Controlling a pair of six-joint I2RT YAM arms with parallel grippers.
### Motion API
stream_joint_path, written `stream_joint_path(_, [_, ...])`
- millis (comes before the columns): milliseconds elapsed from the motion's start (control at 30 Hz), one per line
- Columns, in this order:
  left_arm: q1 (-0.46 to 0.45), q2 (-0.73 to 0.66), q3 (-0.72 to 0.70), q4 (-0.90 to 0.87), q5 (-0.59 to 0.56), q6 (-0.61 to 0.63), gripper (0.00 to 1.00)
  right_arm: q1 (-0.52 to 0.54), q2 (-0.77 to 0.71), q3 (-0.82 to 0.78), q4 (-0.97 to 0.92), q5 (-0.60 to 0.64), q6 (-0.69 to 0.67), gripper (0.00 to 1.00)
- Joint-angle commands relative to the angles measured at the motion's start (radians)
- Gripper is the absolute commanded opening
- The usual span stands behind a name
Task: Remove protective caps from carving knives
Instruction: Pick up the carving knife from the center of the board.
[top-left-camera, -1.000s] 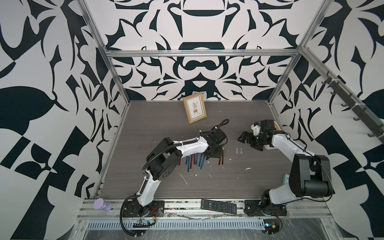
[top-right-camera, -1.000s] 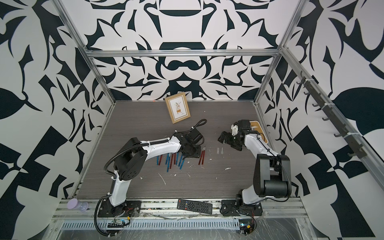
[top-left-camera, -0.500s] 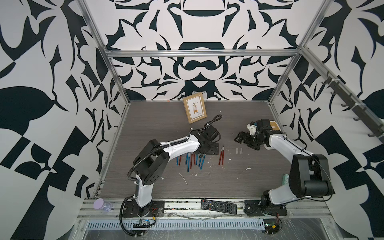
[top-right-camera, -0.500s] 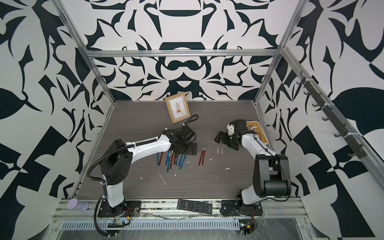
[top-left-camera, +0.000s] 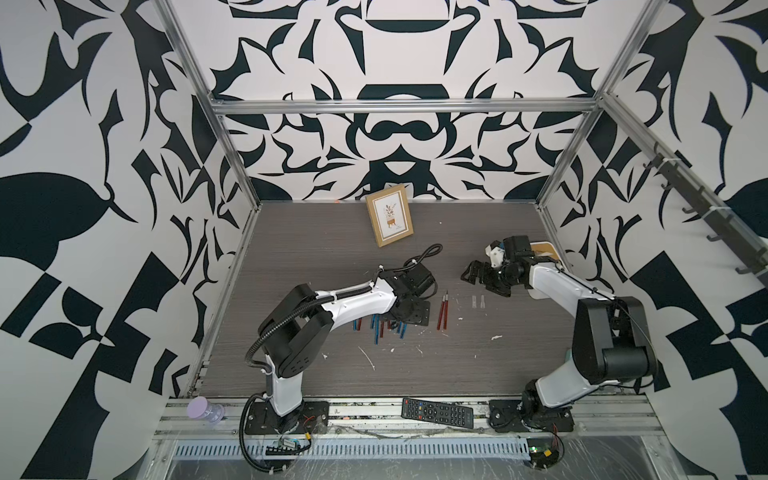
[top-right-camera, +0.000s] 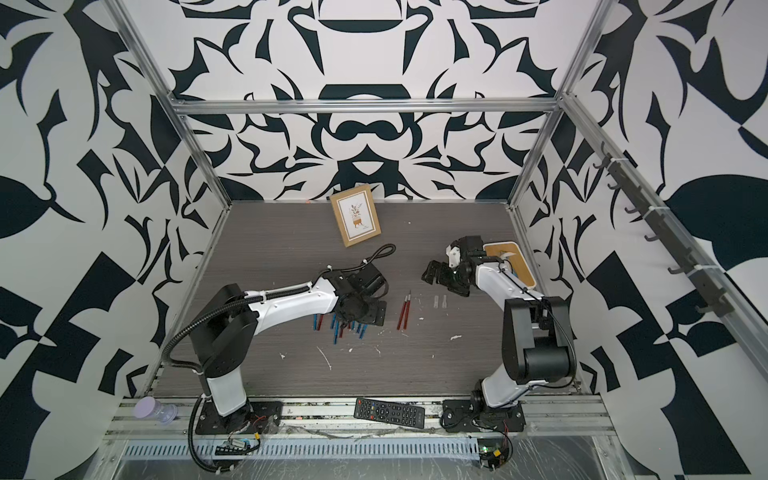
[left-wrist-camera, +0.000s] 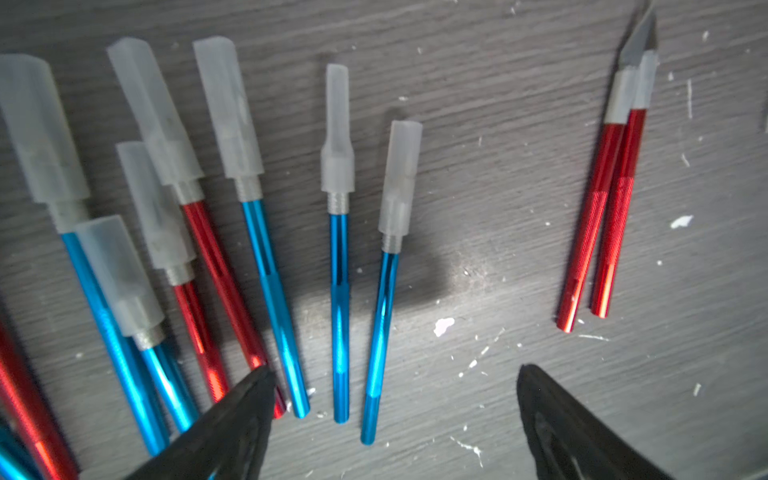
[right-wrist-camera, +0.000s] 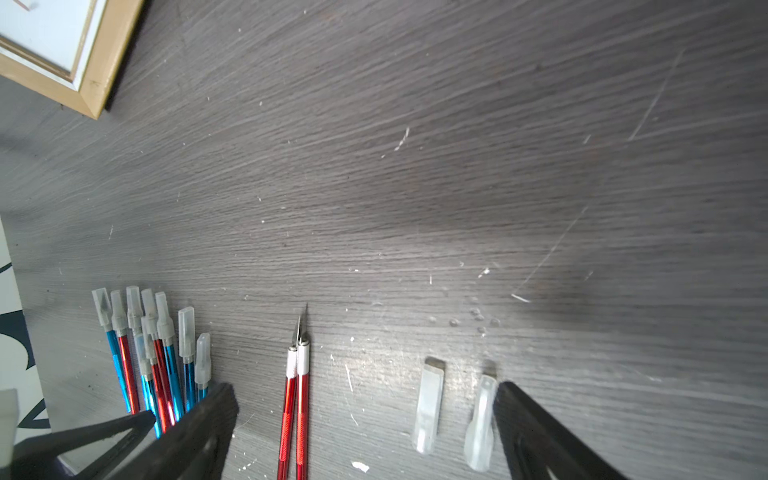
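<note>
Carving knives, thin pencil-like tools with metallic blue or red handles (left-wrist-camera: 338, 316), lie fanned together near the middle of the dark wood-grain table (top-left-camera: 316, 249). The cluster (top-left-camera: 376, 330) sits a little toward 7 o'clock from the centre in both top views. Translucent whitish plastic protective caps (left-wrist-camera: 337, 137) cover every blade here, and the capped ends point toward 12 o'clock. The left gripper (left-wrist-camera: 395, 372) hangs directly over this cluster with its black fingers (left-wrist-camera: 232, 424) spread wide and gripping nothing. Three blue knives lie on the table in the gap between them.

At 3 o'clock from the cluster, apart from it, two red-handled knives (right-wrist-camera: 302, 407) lie side by side and touching. Their blades are bare, with the tips toward 12 o'clock. Farther toward 3 o'clock, two loose caps (right-wrist-camera: 430, 405) lie flat, near each other but not touching. The right gripper (right-wrist-camera: 363, 388) hovers at 12 o'clock from these caps, spread wide and empty. In the right wrist view one finger overlaps the edge of the nearer cap, and contact cannot be told.

A gold-framed picture (top-left-camera: 390, 216) sits at 12 o'clock near the back wall. A white-rimmed wooden tray (top-right-camera: 524, 272) sits at 2 o'clock behind the right arm. A black remote control (top-left-camera: 437, 412) rests on the metal front rail at 6 o'clock, and a small purple-topped bottle (top-left-camera: 203, 409) at 7 o'clock. White flecks (top-left-camera: 368, 358) dot the table.
</note>
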Motion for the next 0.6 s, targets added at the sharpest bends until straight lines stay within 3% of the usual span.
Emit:
stream_joint_path(0, [-0.003, 0.029, 0.046, -0.036, -0.018, 0.014, 0.79, 0.001, -0.006, 0.036, 0.013, -0.022, 0.008, 0.99])
stream_joint_path(233, [-0.002, 0.084, 0.095, -0.059, -0.017, 0.045, 0.60, 0.001, -0.005, 0.032, 0.020, -0.038, 0.004, 0.99])
stream_joint_path(567, [-0.001, 0.131, 0.102, -0.068, -0.009, 0.043, 0.42, 0.000, -0.014, 0.016, 0.022, -0.042, -0.009, 0.99])
